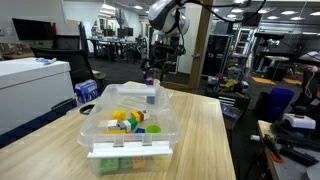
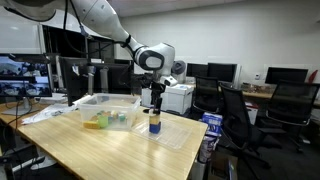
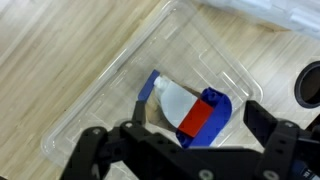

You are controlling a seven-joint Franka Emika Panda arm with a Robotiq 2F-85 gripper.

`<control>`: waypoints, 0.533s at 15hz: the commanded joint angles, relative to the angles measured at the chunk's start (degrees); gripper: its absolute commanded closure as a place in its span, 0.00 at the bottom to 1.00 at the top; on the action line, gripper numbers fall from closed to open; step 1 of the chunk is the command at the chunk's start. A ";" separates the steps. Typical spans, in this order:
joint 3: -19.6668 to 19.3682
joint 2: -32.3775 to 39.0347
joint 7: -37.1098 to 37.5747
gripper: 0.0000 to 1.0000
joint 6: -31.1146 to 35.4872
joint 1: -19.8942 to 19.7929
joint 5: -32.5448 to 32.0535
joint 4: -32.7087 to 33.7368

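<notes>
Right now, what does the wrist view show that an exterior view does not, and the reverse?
Only the wrist view shows the red block in the block stack from close above. Only an exterior view shows the clear bin of coloured blocks and an office chair. Both show the open claw above the stack, which stands on the clear lid.

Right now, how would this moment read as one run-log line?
gripper open above block stack | block stack upright on clear lid | clear lid on table
</notes>
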 commanded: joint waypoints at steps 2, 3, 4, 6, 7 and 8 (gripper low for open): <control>-0.13 -2.38 0.74 0.00 -1.92 1.39 -1.93 -0.44; -0.06 -4.51 0.30 0.00 -2.34 2.49 -3.15 -1.79; -0.46 -6.33 0.67 0.00 -2.72 4.01 -5.52 -2.74; -0.59 -10.29 0.49 0.00 -4.10 6.93 -10.38 -4.27; -0.68 -12.00 0.98 0.00 -5.27 8.59 -13.17 -4.65; -0.58 -13.62 1.36 0.00 -6.77 10.26 -16.12 -4.70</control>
